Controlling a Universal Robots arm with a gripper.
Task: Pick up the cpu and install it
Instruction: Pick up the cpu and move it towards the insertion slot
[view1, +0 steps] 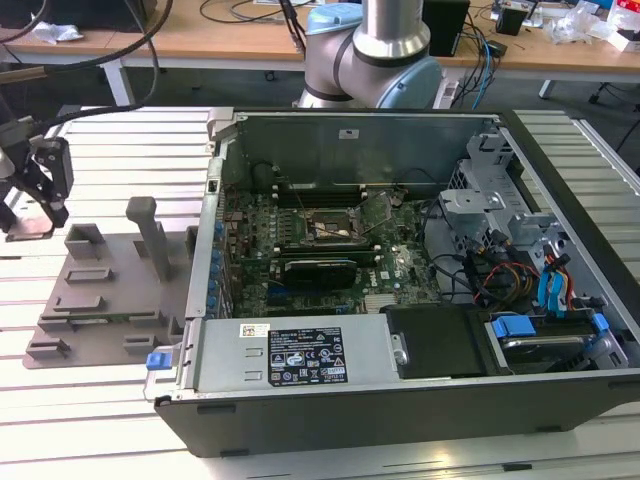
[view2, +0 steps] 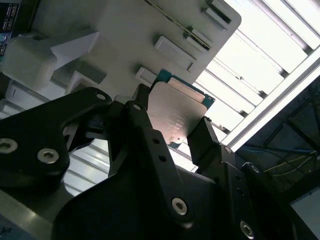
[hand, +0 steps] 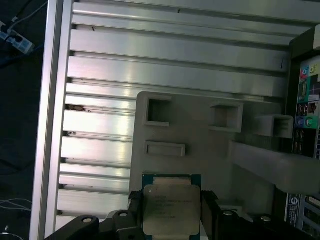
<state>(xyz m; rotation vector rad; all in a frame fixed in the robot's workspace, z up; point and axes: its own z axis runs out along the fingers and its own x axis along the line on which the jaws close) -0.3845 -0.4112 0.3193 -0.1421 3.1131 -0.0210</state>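
Two black fingers of the tool close on opposite edges of the cpu. It sits flat between them with its metal lid toward the wrist cameras and its green rim showing. Beyond the tool lie the grey plate and the slatted surface; the open case stands well apart from it. I judge the cpu light, thin and stiff, with a lid smooth enough to slip and fragile contacts underneath. The edges are the right hold: a modest squeeze, level, never touching the underside.
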